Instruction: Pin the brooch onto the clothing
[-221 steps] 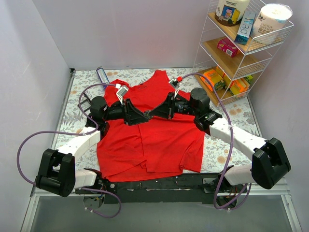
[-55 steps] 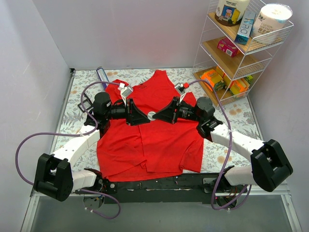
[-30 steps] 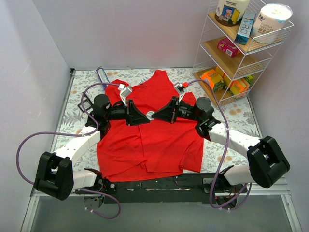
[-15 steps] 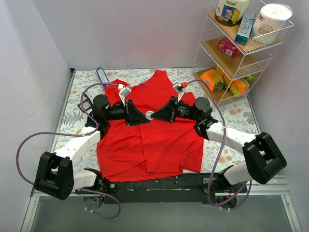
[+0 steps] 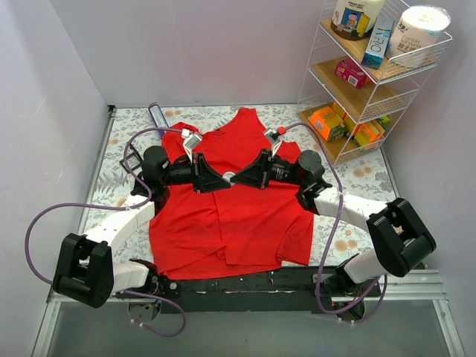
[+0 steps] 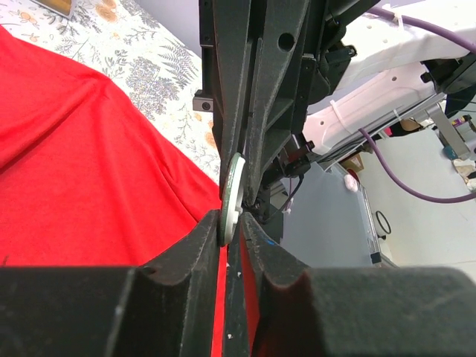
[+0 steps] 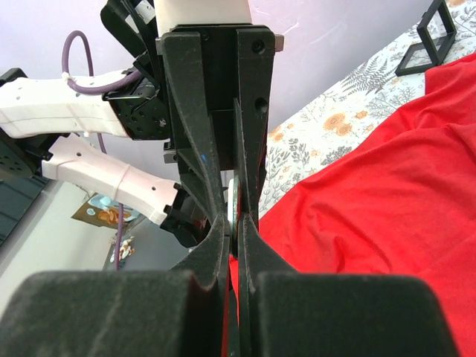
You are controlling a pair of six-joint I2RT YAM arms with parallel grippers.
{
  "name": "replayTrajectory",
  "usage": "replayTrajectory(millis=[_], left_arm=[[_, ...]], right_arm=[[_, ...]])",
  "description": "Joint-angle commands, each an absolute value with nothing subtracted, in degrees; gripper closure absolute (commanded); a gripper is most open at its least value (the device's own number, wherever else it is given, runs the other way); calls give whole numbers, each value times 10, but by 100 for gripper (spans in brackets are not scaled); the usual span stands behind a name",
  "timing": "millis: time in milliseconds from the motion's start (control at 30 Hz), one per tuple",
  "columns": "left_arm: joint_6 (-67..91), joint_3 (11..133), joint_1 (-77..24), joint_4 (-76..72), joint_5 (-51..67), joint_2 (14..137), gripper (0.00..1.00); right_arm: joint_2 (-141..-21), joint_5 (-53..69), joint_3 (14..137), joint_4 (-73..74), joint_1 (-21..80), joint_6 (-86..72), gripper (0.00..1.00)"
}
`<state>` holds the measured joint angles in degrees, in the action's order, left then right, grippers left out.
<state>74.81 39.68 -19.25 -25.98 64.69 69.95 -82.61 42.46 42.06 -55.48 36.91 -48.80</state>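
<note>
Left end effector (image 6: 232,227) and right end effector (image 7: 235,227) meet tip to tip over the chest area of the clothing (image 5: 245,216), which lies spread on the floral surface (image 5: 216,113). The right one has its fingers pressed onto the brooch (image 6: 233,195), pinching the disc edge-on, while the left one is still closing its fingers around the edge from the opposite side. The brooch appears raised off the fabric and not yet attached. A two-sided hold would probably let one arm steady the disc while the other works the clasp. At far right, the shelf rack (image 5: 355,91) holds cartons, boxes and a tub, well apart from the work.
</note>
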Motion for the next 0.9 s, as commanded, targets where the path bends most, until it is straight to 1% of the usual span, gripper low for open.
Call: replayTrajectory(millis=[0, 33, 67, 233, 300, 400, 467, 500, 533, 567, 600, 633, 667, 700, 733, 833, 867], left_arm=[[744, 388, -194, -286, 637, 681, 87], [744, 387, -194, -287, 637, 679, 89], [744, 386, -194, -288, 637, 679, 93], [745, 390, -194, -283, 646, 683, 94], [743, 391, -194, -283, 648, 683, 100], [734, 392, -194, -277, 652, 680, 100], [730, 395, -194, -264, 657, 682, 100], [724, 398, -194, -256, 664, 692, 100], [719, 408, -194, -246, 672, 697, 100], [719, 411, -194, -238, 688, 704, 100], [720, 412, -195, -238, 694, 713, 100], [721, 415, -199, -236, 699, 718, 100], [718, 418, -202, -227, 703, 721, 100], [713, 420, -206, -217, 709, 725, 100], [697, 424, -218, -206, 714, 733, 100], [666, 444, -253, -147, 736, 746, 100], [624, 459, -263, -94, 737, 755, 100]], right_arm=[[-841, 437, 410, -620, 374, -516, 99], [-843, 436, 410, -624, 374, -518, 99], [-845, 436, 410, -624, 374, -517, 99], [-846, 432, 407, -625, 374, -517, 99], [-847, 433, 407, -625, 374, -518, 99], [-839, 429, 407, -613, 374, -506, 99], [-815, 419, 417, -549, 372, -459, 97], [-805, 415, 424, -512, 371, -430, 93], [-795, 405, 433, -425, 371, -404, 89], [-776, 402, 454, -381, 371, -349, 78], [-767, 400, 462, -340, 371, -325, 73], [-759, 389, 474, -257, 371, -303, 68], [-744, 385, 492, -219, 371, -276, 62], [-737, 383, 503, -184, 371, -238, 60], [-733, 377, 514, -118, 370, -216, 58], [-718, 370, 553, -17, 370, -160, 52], [-714, 371, 561, -1, 370, -153, 38]])
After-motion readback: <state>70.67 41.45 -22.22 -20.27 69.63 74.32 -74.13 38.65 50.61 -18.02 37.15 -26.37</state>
